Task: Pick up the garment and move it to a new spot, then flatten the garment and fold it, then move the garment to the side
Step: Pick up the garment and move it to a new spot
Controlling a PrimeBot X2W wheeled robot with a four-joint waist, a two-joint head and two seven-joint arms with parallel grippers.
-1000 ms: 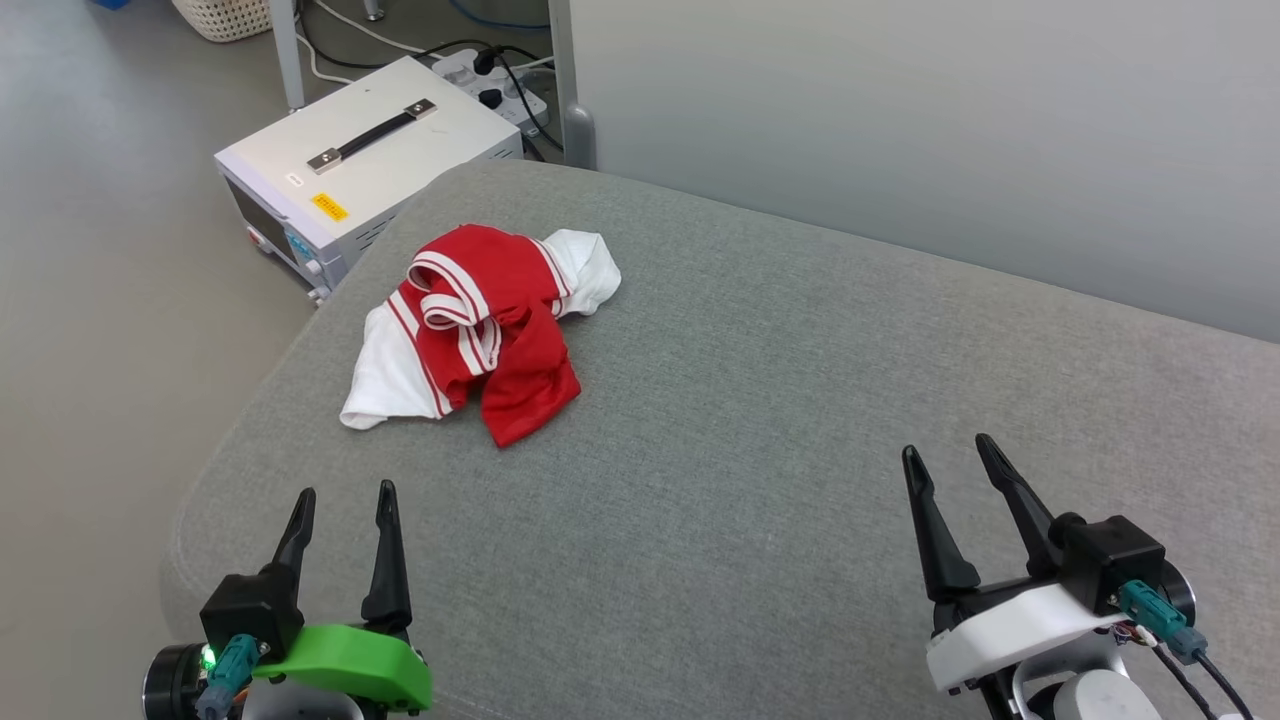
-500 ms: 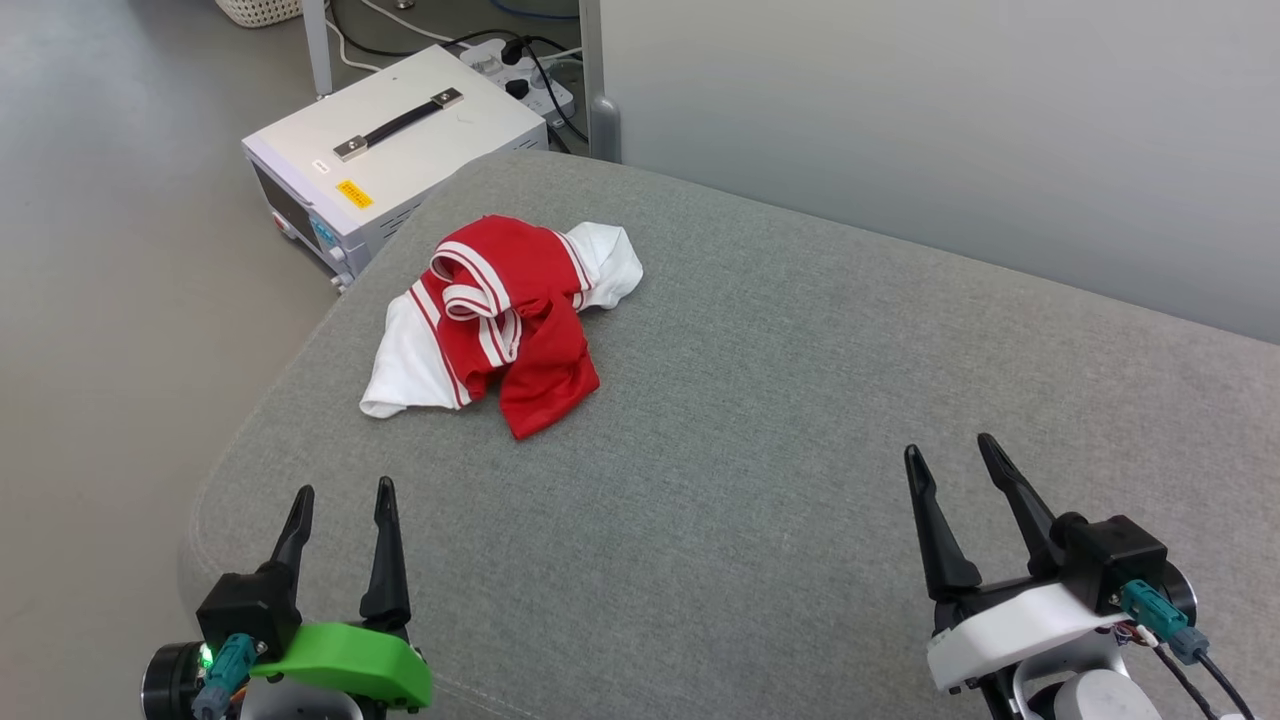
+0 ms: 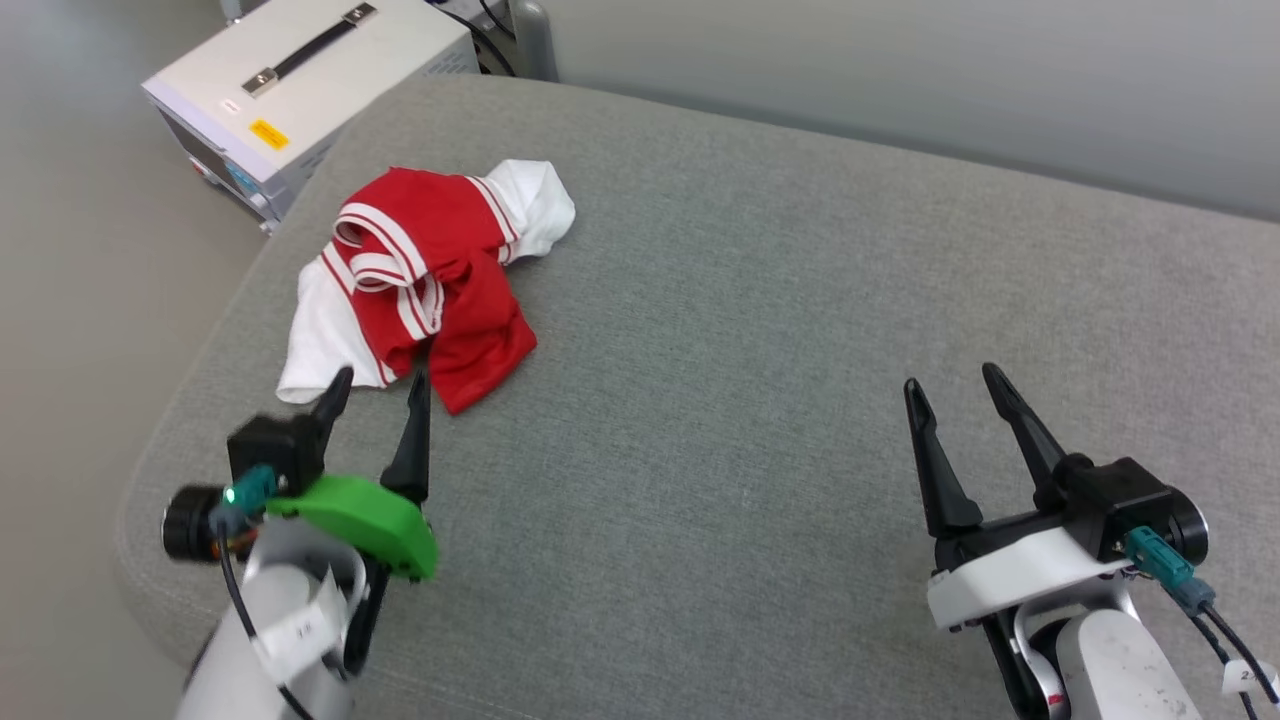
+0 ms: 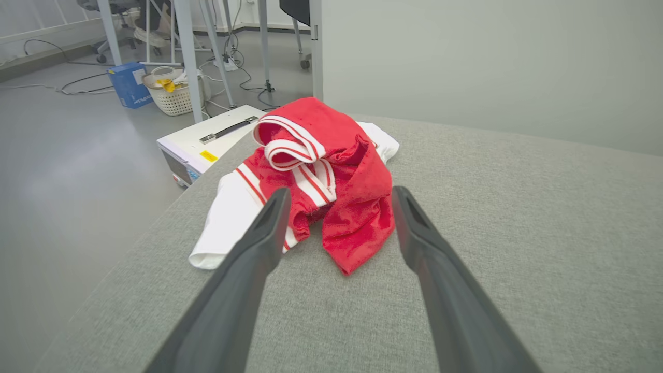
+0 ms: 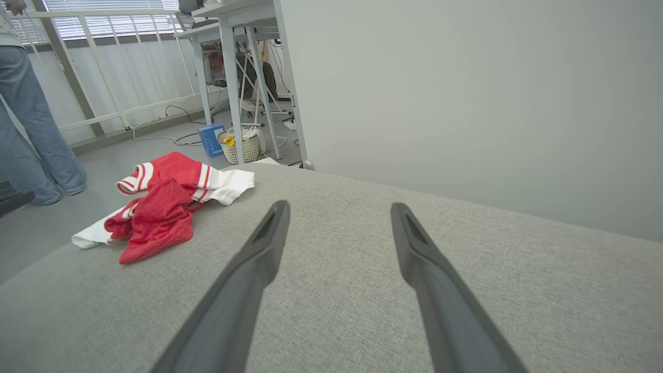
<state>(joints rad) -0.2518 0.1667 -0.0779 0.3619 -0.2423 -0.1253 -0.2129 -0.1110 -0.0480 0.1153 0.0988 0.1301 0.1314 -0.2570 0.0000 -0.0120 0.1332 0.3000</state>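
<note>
A crumpled shirt (image 3: pixel 420 290) lies in a heap near the far left corner of the grey fabric-covered counter (image 3: pixel 760 300). It is mostly red. One white sleeve spreads out toward the counter's left edge and another bunches at the far side of the heap. Red-and-white striped trim loops across the top, and a red flap points toward the robot. No lettering or number is in sight.

The left tool (image 3: pixel 383 375) is at the near edge of the shirt with its two dark fingers spread apart and nothing between them. In the head view one fingertip lies over the edge of the white sleeve and the other is just beside the red flap. In its own wrist view the left tool (image 4: pixel 340 190) frames the heap between its fingers. Whether either tip touches the cloth I cannot tell.

The right tool (image 3: pixel 951 377) is over bare counter, well apart from the shirt, its fingers also spread and empty. The right wrist view shows the same gap between its fingers (image 5: pixel 339 204).

On the floor beside the counter's far left corner stands a white box (image 3: pixel 300 60) with a black handle on top. Farther back are a white basket (image 4: pixel 176 96) and a small blue box (image 4: pixel 127 83) among table legs. A person's legs (image 5: pixel 31 134) in jeans stand on the floor beyond the counter.
</note>
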